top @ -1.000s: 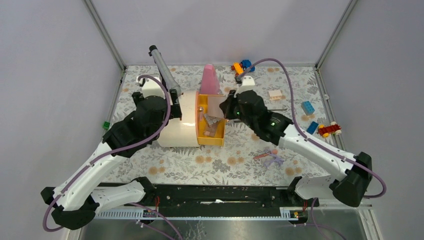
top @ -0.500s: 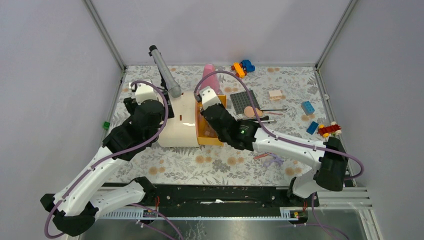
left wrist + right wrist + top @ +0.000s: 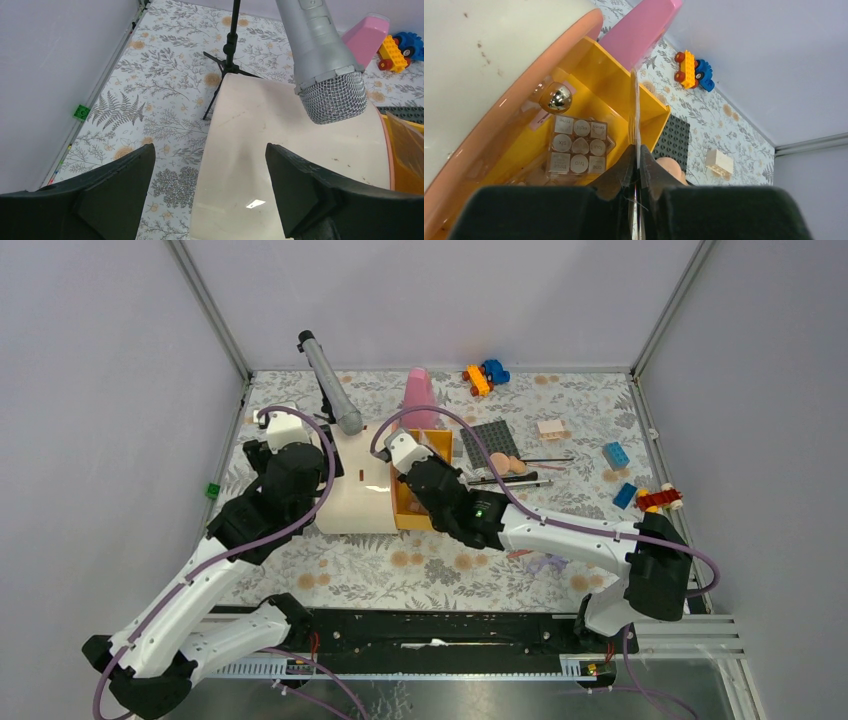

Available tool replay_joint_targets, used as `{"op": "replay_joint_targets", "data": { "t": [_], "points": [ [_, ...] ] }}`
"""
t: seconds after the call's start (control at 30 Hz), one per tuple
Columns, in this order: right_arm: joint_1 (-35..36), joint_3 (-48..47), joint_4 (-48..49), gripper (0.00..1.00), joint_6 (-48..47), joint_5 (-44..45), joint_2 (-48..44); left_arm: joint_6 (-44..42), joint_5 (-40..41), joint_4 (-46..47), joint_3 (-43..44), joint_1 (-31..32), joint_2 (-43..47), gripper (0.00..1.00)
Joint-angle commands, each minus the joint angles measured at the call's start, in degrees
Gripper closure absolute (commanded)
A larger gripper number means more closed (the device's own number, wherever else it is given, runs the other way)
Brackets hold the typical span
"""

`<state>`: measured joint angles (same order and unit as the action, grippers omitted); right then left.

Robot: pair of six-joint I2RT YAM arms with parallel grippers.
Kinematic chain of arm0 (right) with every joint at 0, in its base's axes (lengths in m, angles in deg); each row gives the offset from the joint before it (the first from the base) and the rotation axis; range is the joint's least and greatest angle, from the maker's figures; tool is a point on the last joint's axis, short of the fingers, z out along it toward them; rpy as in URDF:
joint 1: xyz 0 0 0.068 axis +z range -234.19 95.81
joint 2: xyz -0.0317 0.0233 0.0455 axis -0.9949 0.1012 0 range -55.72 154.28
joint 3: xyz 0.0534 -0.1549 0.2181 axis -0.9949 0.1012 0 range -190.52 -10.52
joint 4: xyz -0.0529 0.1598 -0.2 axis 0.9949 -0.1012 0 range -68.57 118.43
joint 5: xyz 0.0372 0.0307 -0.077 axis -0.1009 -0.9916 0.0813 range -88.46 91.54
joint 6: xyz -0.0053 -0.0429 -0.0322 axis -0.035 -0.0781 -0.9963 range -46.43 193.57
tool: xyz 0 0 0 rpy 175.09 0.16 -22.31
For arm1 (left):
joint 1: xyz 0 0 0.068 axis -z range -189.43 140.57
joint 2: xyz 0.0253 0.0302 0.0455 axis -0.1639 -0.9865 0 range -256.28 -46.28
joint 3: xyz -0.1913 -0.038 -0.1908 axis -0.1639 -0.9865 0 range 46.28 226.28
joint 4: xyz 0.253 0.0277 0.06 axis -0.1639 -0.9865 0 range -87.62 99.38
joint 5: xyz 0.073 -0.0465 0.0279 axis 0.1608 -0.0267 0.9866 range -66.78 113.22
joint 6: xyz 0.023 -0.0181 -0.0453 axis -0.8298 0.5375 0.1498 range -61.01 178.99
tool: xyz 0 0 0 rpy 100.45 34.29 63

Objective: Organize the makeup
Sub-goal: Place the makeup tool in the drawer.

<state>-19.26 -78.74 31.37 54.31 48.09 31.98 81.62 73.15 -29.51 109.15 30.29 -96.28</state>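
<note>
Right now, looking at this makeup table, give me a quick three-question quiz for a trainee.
1. True or false: the left gripper is open above the cream case.
2. What does the right gripper pinch? A the clear sheet over the yellow tray; B the pink bottle; C the toy car.
3. Fill in: the palette of round pans lies inside the ___ tray.
Key: 1 true; 2 A; 3 yellow.

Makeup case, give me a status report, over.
Left gripper open above white case. Right gripper shut on clear sheet over yellow tray. Compact in tray; sponge, brushes outside. Microphone overhangs case.
</note>
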Motion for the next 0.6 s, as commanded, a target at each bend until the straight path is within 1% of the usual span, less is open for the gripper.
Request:
{"op": "replay_joint_targets", "data": {
  "t": [0.0, 0.03, 0.17, 0.3, 0.47, 0.57],
  "points": [
    [0.66, 0.83, 3.40, 0.88, -3.80, 1.78, 0.53, -0.66, 0.14, 3.08, -0.11, -0.62, 1.13, 0.09],
    [0.64, 1.17, 3.27, 0.83, -3.47, 0.87, 0.14, -0.72, -0.07, 3.21, -0.19, -0.66, 1.13, 0.09],
    [0.65, 1.70, 2.07, 0.70, -1.35, -4.24, -1.27, -0.66, -0.68, 3.48, -0.28, -0.94, 1.04, 0.09],
    [0.64, 1.54, 1.70, 0.56, -0.37, -4.92, -0.79, -0.67, -1.01, 3.32, -0.22, -1.10, 1.06, 0.09],
    [0.64, 2.01, 1.89, 0.44, 2.34, -7.12, -1.97, -0.66, -1.06, 3.04, -0.23, -1.14, 1.38, 0.08],
    [0.65, 2.32, 1.54, 0.36, 4.27, -8.83, -4.21, -0.51, -1.48, 2.91, -0.11, -1.14, 1.27, 0.08]
  ]
}}
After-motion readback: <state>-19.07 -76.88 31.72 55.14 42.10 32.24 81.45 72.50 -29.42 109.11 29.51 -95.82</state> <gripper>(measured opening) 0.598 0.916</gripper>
